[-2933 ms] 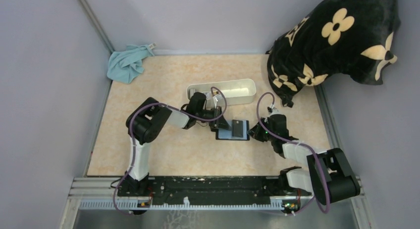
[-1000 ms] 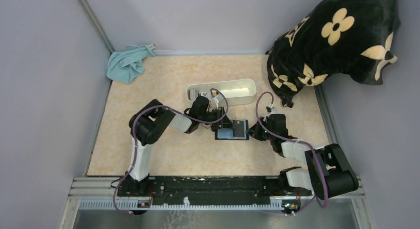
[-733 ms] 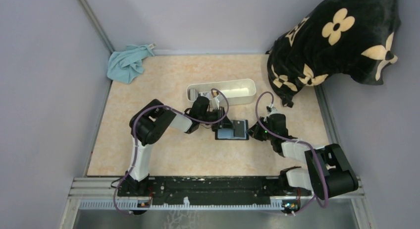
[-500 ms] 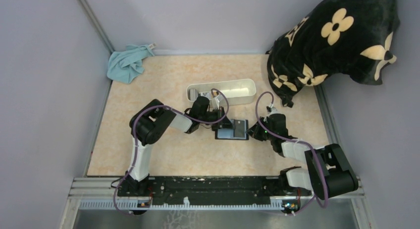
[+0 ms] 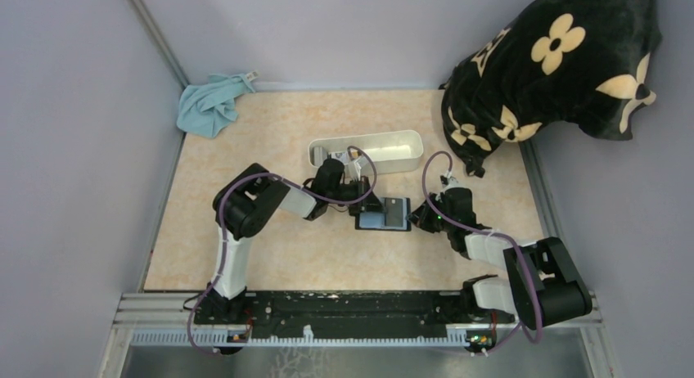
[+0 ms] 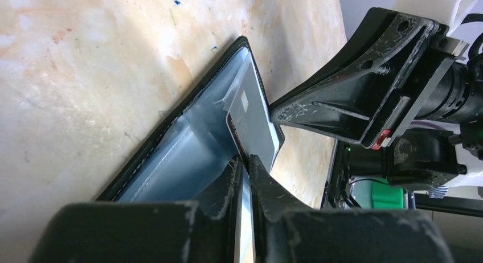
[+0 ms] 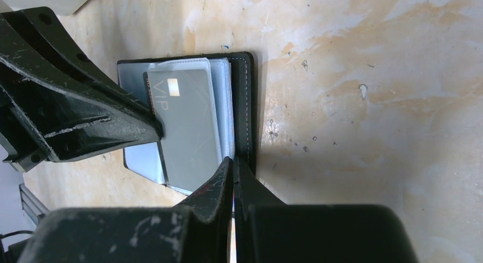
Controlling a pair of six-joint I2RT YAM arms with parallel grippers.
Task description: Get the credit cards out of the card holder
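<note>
1. At left pincer (image 6: 244, 175): slightly open, almost flat at the near edge of a card (image 6: 253, 123), with nothing pinched between the pads yet.
2. At right pincer (image 7: 233, 180): closed on the black outer edge of the wallet (image 7: 246, 103), seemingly pinning it to the surface (image 7: 370, 103).
3. Outward from left pincer: card straight ahead, toward the right pincer. Tips opposed, one on either side of the open wallet. Left arm on the card, so left for the pull and right for the hold.
4. Long axis, per right wrist: running away from the right pincer, parallel to the pinched wallet edge, and approached from the side across that axis. Skewed slightly against its sleeve, so probably partly out. Judged pull line: sideways, back toward the left arm, away from the held edge.
5. Only in right wrist: full card face with "VIP" and chip, plus clear sleeves beside it. Further cards not told apart. Only in left wrist: the slight gap between the left pads. From top: wallet mid-surface, near a white tray (image 5: 399, 161). Grip detail too small to tell.
</note>
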